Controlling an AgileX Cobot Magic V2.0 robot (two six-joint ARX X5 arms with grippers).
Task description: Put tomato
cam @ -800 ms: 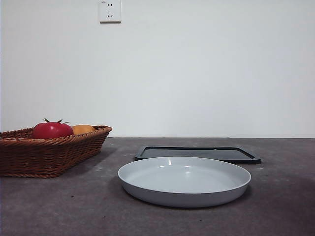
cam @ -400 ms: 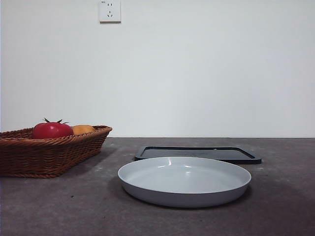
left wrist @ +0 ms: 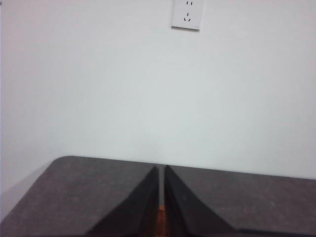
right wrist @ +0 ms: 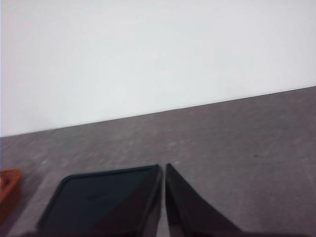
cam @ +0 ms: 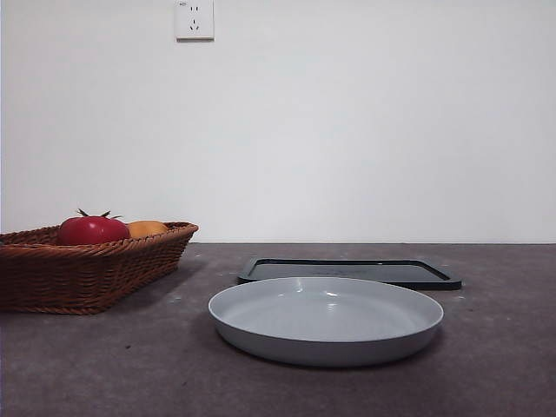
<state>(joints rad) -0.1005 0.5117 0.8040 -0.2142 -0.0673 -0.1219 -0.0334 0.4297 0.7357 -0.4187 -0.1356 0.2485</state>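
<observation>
While the tomato [cam: 91, 229] sits in the basket [cam: 87, 269], both grippers' jaws are pressed together, holding nothing

So the left wrist cam is mostly looking at a plain white wall [left wrist: 123, 89]. Up around 12 o'clock, a touch toward 1, there's a white wall socket [left wrist: 187, 15] with its dark slots showing, cut off by the picture edge. Lower down, a dark grey speckled tabletop [left wrist: 79, 192] fills the stretch from 8 o'clock across to 4 o'clock, its far edge meeting the wall. At 6 o'clock the left gripper [left wrist: 161, 170] comes up, two black jaws pressed nearly together with only a thin slit between them, nothing held. A bit of orange shows low in that slit; can't tell what it is.
</observation>
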